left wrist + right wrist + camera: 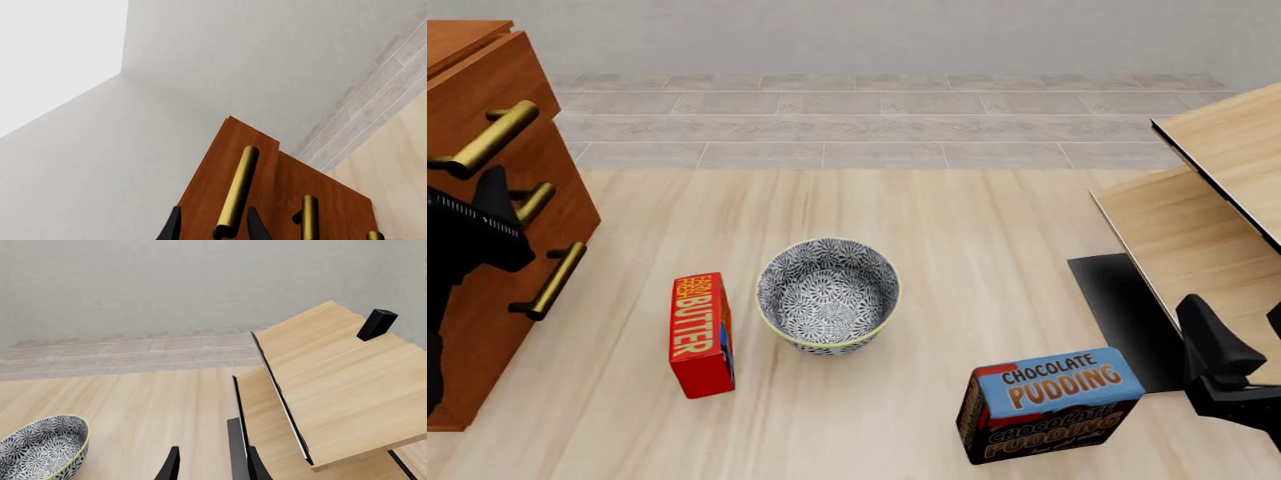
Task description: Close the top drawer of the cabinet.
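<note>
Between the left pincer's (pixel 215 225) spread fingers: brass handle (pixel 237 195) of top drawer (pixel 227 165), cabinet (pixel 487 200); grip not closed. Right pincer (pixel 212 466): released, empty, bowl (pixel 41 447) beside.

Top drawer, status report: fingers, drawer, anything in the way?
Left gripper open, fingers astride the brass handle. Top drawer sticks out. Right gripper open, idle. Nothing blocking.

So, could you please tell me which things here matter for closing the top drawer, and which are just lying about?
For the job:
- top drawer
- cabinet
- left gripper, its fingers either side of the drawer's handle

Lying about:
- bowl
- butter box
- pudding box
</note>
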You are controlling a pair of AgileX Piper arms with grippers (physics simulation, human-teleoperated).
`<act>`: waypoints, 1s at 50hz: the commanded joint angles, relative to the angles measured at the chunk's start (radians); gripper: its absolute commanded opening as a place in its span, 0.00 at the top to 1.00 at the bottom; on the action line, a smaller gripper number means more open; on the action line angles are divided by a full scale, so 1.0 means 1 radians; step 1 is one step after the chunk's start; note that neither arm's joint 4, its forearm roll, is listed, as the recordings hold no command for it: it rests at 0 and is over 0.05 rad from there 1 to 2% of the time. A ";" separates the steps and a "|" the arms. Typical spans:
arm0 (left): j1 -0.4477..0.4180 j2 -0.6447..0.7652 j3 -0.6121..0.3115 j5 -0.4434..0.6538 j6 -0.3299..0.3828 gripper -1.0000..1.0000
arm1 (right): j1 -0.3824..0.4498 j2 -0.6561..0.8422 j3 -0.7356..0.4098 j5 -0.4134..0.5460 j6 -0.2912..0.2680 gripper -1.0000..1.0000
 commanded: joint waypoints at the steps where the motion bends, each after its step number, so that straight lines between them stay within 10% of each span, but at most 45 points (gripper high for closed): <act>1: 0.036 0.013 -0.021 -0.008 -0.008 0.00 | -0.002 -0.018 0.000 0.016 0.000 0.00; 50: 0.090 0.046 -0.040 -0.008 -0.014 0.00 | 0.006 -0.102 0.000 0.105 0.012 0.00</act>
